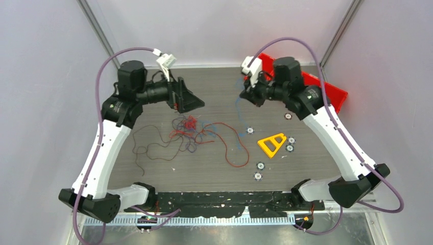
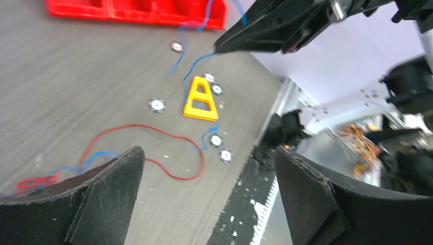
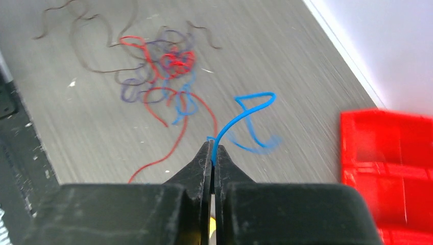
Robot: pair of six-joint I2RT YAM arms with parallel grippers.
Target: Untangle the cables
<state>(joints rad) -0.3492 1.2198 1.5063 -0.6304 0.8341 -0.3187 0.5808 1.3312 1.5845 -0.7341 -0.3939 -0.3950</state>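
The cables form a small knotted clump (image 1: 189, 124) of red, purple and blue wires at mid-table, also in the right wrist view (image 3: 172, 64). A dark brown wire (image 1: 153, 144) trails left of it and a red wire (image 1: 236, 148) loops to the right. My right gripper (image 1: 245, 96) is shut on a blue cable (image 3: 240, 115), holding it above the table; the cable hangs down to the right of the clump (image 1: 238, 109). My left gripper (image 1: 194, 101) is open and empty, raised above and behind the clump; its wrist view shows the red wire (image 2: 168, 132) between its fingers (image 2: 102, 194).
A yellow triangular part (image 1: 271, 144) lies right of the cables, with several small round discs (image 1: 250, 130) around it. A red bin (image 1: 329, 88) stands at the back right. The black strip at the table's front edge (image 1: 230, 198) lies between the arm bases.
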